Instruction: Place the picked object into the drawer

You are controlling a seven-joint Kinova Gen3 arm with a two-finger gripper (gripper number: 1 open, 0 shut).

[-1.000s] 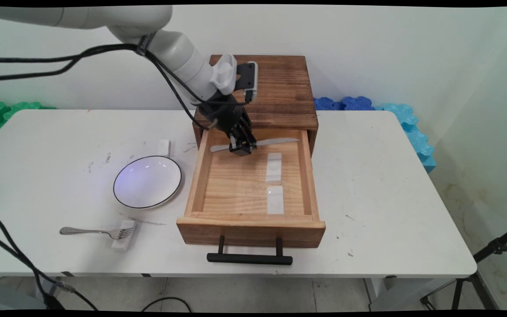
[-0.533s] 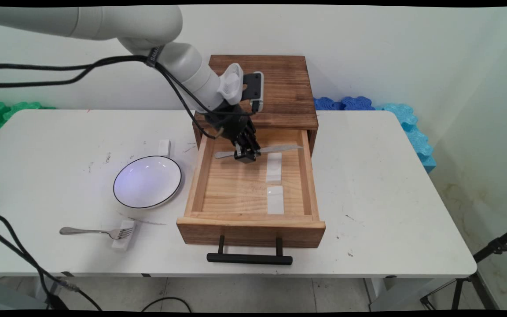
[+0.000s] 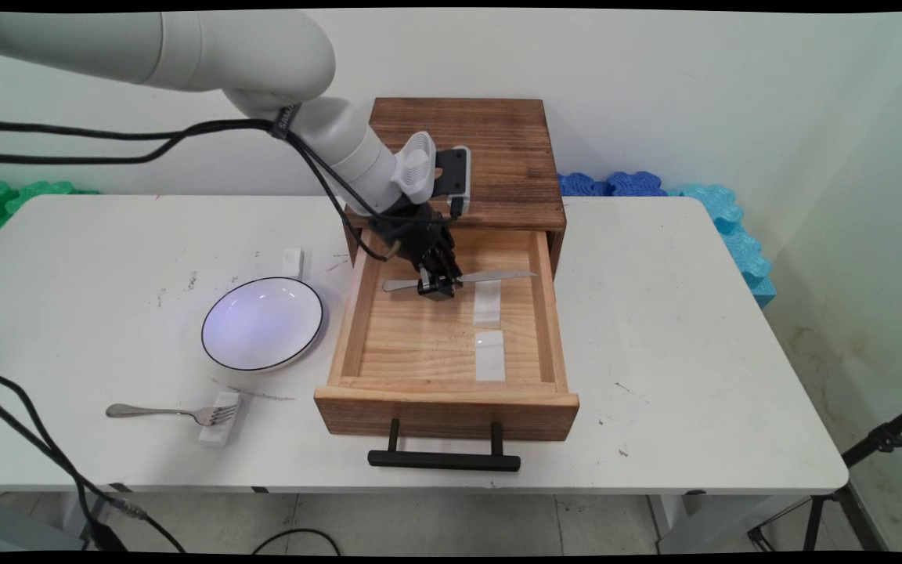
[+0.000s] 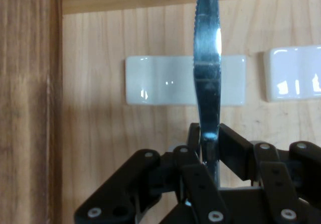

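Note:
My black gripper (image 3: 437,286) is shut on a metal table knife (image 3: 490,276) and holds it level inside the open wooden drawer (image 3: 353,313). In the hand view the gripper (image 4: 208,141) clamps the knife (image 4: 208,73) near its middle, the blade reaching out over a white rest (image 4: 160,81). That white rest (image 3: 487,301) lies on the drawer floor under the blade's middle. A second white rest (image 3: 490,355) lies nearer the drawer's front, and shows in the hand view as the second rest (image 4: 293,73) at the right edge.
The drawer belongs to a dark wooden cabinet (image 3: 498,157) at the table's back, with a black handle (image 3: 443,459) on its front. A white plate (image 3: 262,323), a fork (image 3: 161,411) on a white rest (image 3: 220,419) and a small white block (image 3: 291,262) lie left.
The gripper has carried the knife down, so the blade now hangs over the rear white rest. Nothing else has moved.

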